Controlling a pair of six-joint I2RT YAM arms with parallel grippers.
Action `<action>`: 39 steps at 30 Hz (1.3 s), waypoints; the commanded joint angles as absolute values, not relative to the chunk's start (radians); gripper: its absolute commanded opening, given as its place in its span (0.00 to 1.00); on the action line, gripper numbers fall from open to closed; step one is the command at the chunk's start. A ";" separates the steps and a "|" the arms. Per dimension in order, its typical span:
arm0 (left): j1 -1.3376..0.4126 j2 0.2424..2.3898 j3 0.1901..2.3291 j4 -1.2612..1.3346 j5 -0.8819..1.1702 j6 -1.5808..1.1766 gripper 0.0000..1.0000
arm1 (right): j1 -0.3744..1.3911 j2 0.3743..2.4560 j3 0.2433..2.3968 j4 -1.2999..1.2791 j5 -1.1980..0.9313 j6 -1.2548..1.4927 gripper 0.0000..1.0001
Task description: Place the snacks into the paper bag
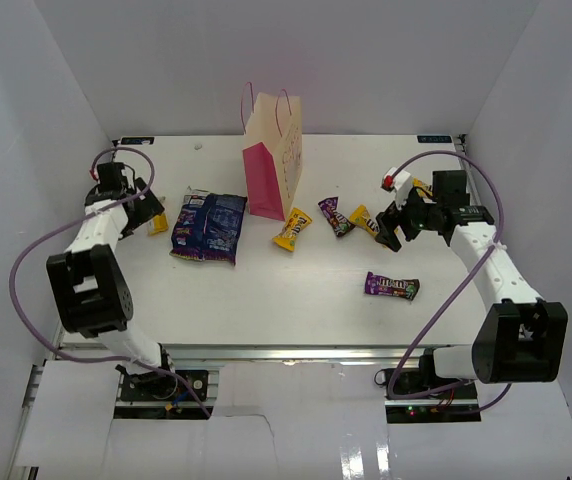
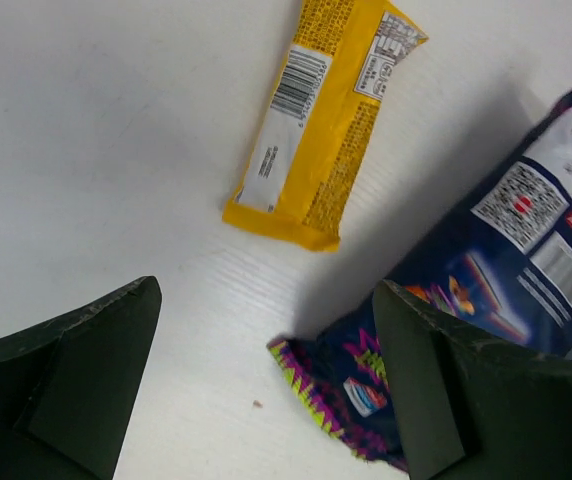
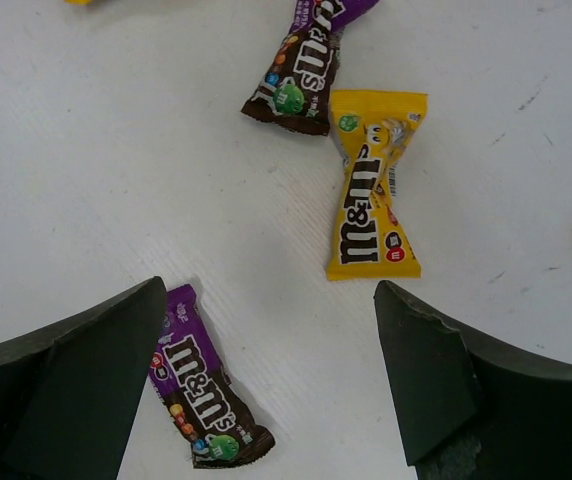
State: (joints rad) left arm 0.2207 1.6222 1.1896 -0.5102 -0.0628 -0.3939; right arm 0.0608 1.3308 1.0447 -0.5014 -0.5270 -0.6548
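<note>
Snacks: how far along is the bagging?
Done: nothing that shows. The paper bag stands upright and its inside is hidden.
In hand: nothing. The left gripper and right gripper are both open and empty, each above packets.
Left: the blue bag, yellow packets and purple packets all lie on the table.

Top camera sat high behind my bases, facing down over the whole table [image 1: 296, 320]. My wrist cameras looked steeply down, close to its surface. Left one, framed by my left pincer [image 2: 266, 292], shared the blue snack bag [image 2: 506, 270] with the top view; right one, past my right pincer [image 3: 271, 292], the yellow M&M's packet [image 3: 374, 185].
</note>
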 commanded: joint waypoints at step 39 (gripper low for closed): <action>0.147 1.662 1.447 -0.480 0.193 -0.417 0.16 | 0.032 1.399 1.029 -0.514 -0.661 -0.689 0.92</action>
State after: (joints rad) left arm 0.1753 1.8732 1.4563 -0.5915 0.0345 -0.3370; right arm 0.0391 1.4155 1.0309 -0.5228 -0.6388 -0.6880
